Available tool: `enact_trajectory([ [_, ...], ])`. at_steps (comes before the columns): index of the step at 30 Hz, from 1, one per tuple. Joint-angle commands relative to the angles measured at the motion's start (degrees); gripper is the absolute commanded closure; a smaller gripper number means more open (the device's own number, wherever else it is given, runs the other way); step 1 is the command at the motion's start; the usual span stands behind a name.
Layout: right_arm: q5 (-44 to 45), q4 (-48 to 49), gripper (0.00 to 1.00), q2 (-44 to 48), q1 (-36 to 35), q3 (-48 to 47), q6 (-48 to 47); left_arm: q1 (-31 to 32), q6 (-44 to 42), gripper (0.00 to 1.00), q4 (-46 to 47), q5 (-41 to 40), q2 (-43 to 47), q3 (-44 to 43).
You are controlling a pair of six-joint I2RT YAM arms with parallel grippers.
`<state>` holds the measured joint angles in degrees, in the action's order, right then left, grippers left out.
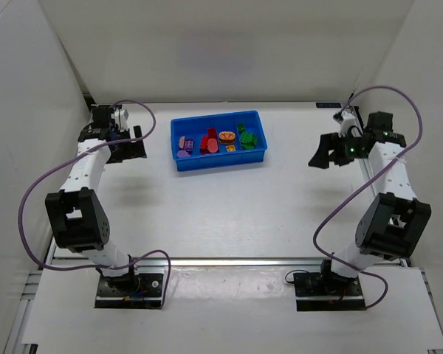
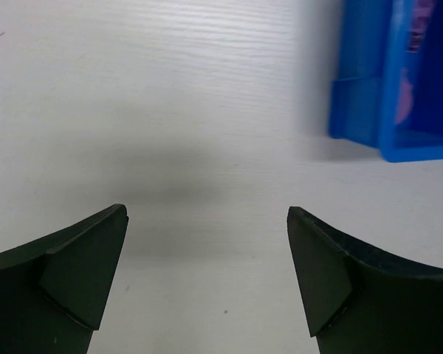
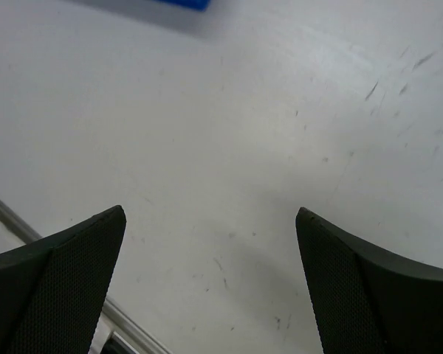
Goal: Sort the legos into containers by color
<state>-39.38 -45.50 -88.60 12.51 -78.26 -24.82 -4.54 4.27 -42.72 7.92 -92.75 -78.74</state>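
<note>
The left fingers (image 2: 77, 273) and right fingers (image 3: 59, 287) are both spread wide, holding nothing, over bare tabletop (image 1: 221, 214). From overhead, the left pair is at the upper left, near the blue tray (image 1: 220, 164). The right pair is at the upper right, well apart from it. The legos lie in the tray's compartments: from left to right, purple legos (image 1: 183, 144), red legos (image 1: 208, 142), orange legos (image 1: 227, 136) and green legos (image 1: 248, 136).
</note>
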Motion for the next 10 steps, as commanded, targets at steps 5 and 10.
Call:
enact_trajectory([
  [5,-4.13,3.39,0.01,2.47,4.71,6.01,-2.34,-5.39,-4.01,0.0,0.44,-5.72,4.77,4.82],
  [10,-3.96,4.36,0.01,0.27,5.94,4.52,-2.16,-7.07,-5.58,0.01,0.97,-5.11,6.61,7.63],
])
